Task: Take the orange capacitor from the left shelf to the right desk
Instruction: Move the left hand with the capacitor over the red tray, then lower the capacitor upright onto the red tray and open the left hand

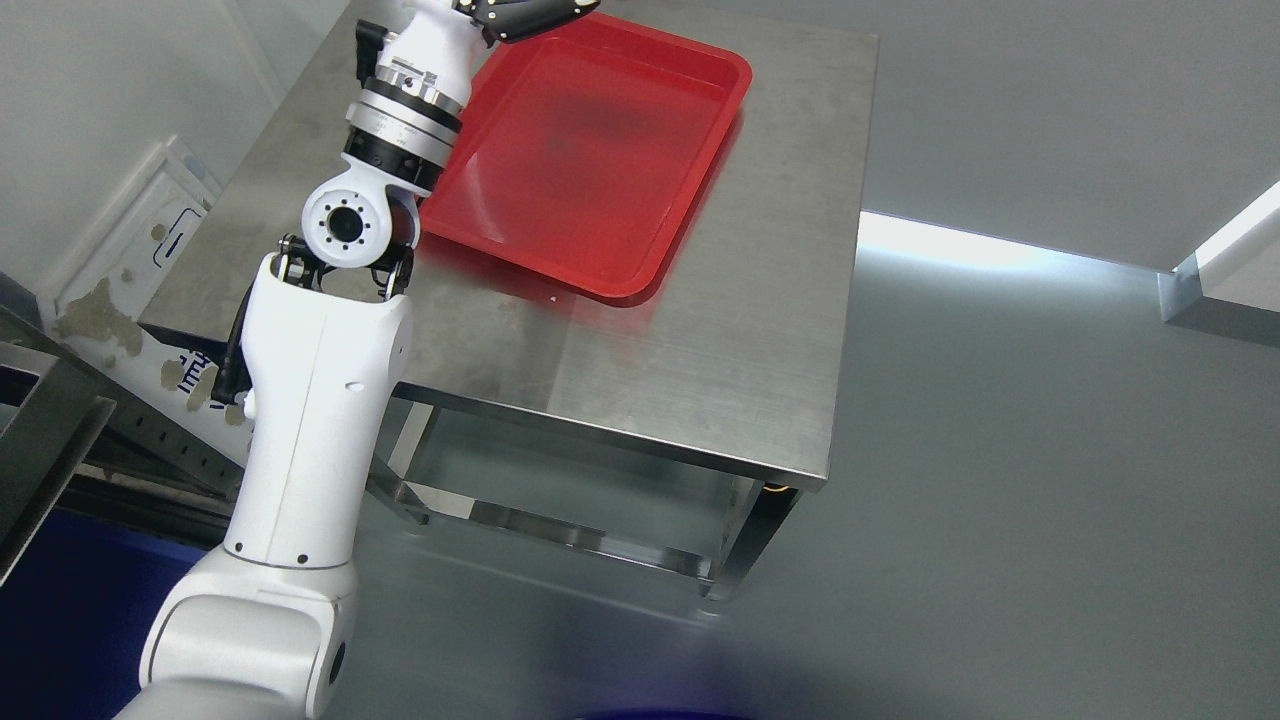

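Overhead, the left hand [525, 15] sits over the red tray's [640, 270] far corner on the steel table [740, 380], cropped, so its grasp cannot be told.

We count one red tray [590, 160], one steel desk [740, 330] under it, and one white robot arm [310, 430] in view, with one dark hand [525, 15] cut off at the top edge.
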`<state>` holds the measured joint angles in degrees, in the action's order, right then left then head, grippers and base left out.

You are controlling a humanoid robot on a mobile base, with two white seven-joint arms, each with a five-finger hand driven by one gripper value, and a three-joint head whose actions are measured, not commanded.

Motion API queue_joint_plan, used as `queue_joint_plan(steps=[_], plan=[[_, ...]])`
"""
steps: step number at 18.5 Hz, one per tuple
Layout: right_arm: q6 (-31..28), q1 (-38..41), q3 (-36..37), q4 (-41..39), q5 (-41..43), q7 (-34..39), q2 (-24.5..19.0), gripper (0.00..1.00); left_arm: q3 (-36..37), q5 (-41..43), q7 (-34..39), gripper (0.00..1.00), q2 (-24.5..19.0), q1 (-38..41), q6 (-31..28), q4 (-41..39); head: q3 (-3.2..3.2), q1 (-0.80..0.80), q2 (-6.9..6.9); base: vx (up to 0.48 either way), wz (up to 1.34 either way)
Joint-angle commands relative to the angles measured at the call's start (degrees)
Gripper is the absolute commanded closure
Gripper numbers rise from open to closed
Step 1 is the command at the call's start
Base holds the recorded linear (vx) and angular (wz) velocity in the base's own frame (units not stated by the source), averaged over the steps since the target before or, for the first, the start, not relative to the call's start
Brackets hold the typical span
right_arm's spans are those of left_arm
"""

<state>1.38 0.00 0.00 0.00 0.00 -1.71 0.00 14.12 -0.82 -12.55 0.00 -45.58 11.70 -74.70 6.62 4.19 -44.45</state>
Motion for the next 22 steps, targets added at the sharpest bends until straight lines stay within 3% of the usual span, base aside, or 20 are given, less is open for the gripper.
queue_joint_plan(steps=[1,5,7,16,17,19,22], plan=[[0.0,1.1,0.7,-1.0,-0.3,0.0,1.0,0.0,12.4,3.2,1.5,0.97,-1.0,-7.2,-1.0,32.4,0.0,0.0,0.0,0.0,0.0],[0.0,1.1,0.7,-1.0,-0.3,0.0,1.0,0.0,10.1,8.3,9.1,0.97,-1.0,-9.8,-0.9,40.4,0.0,0.0,0.0,0.0,0.0],[0.0,1.1,0.7,-1.0,-0.3,0.0,1.0,0.0,8.1,8.5,11.9,0.97,-1.0,-10.8,-0.9,40.3,0.0,0.0,0.0,0.0,0.0],[0.0,1.1,0.7,-1.0,-0.3,0.0,1.0,0.0,6.3,12.0,11.8,0.93,-1.0,-8.5,-0.8,40.2,0.0,0.0,0.0,0.0,0.0],[0.0,1.1,0.7,-1.0,-0.3,0.0,1.0,0.0,5.8,12.0,11.8,0.87,-1.0,-8.6,-0.9,40.2,0.0,0.0,0.0,0.0,0.0],[0.0,1.1,0.7,-1.0,-0.3,0.0,1.0,0.0,5.0,12.1,11.8,0.66,-1.0,-8.7,-1.0,40.2,0.0,0.0,0.0,0.0,0.0],[0.0,1.1,0.7,-1.0,-0.3,0.0,1.0,0.0,4.5,12.0,11.8,0.53,-1.0,-8.5,-0.9,40.1,0.0,0.0,0.0,0.0,0.0]])
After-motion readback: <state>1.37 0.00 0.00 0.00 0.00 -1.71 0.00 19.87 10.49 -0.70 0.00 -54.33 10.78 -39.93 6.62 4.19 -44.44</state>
